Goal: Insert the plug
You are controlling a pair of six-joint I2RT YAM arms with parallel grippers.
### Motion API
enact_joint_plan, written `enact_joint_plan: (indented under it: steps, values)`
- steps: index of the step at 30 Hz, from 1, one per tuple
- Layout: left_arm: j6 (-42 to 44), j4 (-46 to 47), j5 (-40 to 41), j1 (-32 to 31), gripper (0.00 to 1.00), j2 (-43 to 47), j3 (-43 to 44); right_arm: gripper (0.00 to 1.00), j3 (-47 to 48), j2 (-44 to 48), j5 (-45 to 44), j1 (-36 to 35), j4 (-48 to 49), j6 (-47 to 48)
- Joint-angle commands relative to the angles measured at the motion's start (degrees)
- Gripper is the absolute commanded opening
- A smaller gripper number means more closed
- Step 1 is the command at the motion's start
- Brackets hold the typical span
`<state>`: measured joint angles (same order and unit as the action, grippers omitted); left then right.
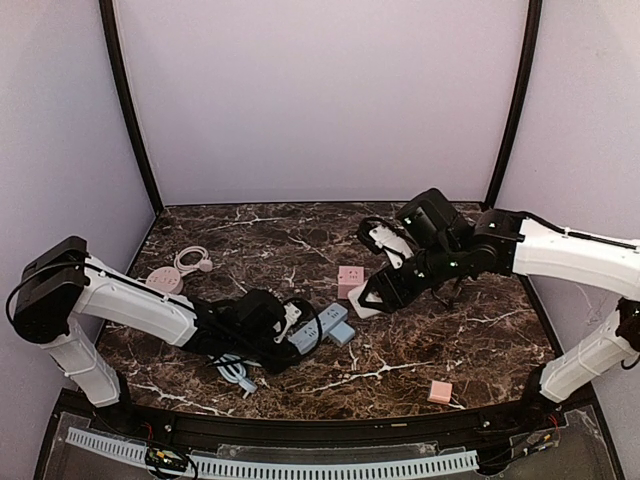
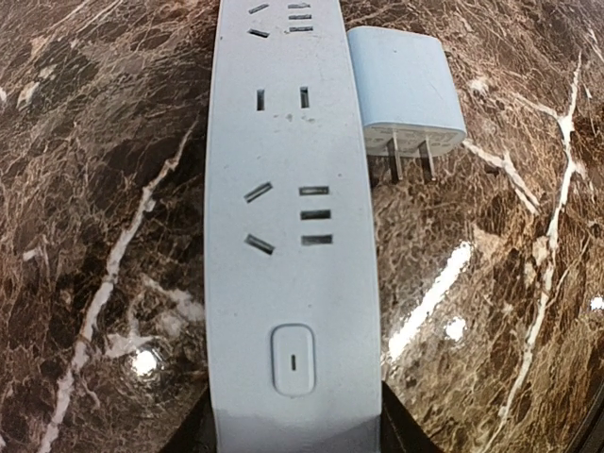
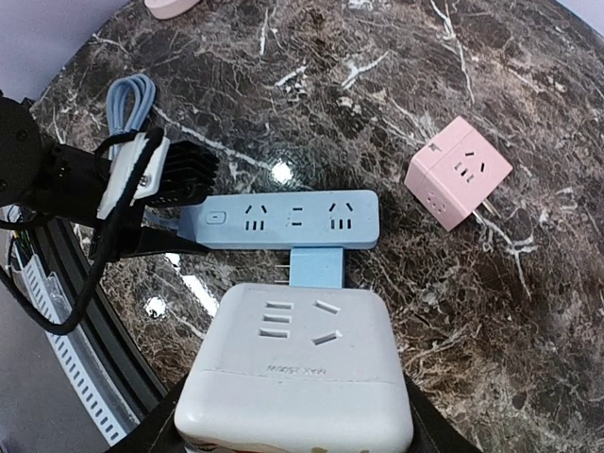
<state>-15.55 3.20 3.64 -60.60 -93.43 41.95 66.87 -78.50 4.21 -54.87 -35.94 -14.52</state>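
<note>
Blue plug [image 2: 406, 80] beside strip [image 2: 293, 236] pinched by left gripper [image 1: 287, 334]; right gripper [image 1: 372, 297] clamps white adapter [image 3: 297, 368] near pink cube [image 3: 459, 173].

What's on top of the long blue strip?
Only socket holes and a button show on the blue strip; nothing is plugged in. The small blue plug lies beside it. The strip's underside is hidden.

On the bench [image 1: 480, 340] the power strip [image 1: 318, 327] lies mid-front with the plug [image 1: 342, 334] against its right side, the cube socket [image 1: 350, 281] behind them, a socket block [image 1: 365, 300] just right of that, a coiled cable [image 1: 238, 377] front-left and a small block [image 1: 440, 391] front-right.
</note>
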Motion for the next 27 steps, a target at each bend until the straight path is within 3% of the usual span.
enact_joint_plan:
  steps: [1,14,18,23,27]
  values:
    - [1.58,0.96,-0.1,-2.37,0.29,-0.96,2.31,0.0,3.9,-1.42,-1.68,-0.91,-4.56,-1.13]
    - [6.62,1.49,-1.92,-8.57,0.27,-7.92,9.82,0.0,2.8,1.0,-11.48,-1.01,-14.61,-6.33]
    - [9.57,1.54,-3.37,-9.75,0.27,-9.46,11.58,0.0,2.05,2.37,-12.03,-1.02,-17.11,-7.56]
    - [11.34,-1.33,1.9,-9.77,0.27,-10.2,12.61,0.0,2.03,2.99,-10.71,-0.98,-18.47,-8.61]
    - [12.39,-1.95,2.68,-9.71,0.32,-10.42,12.32,0.0,2.65,0.9,-7.33,-1.02,-18.5,-9.43]
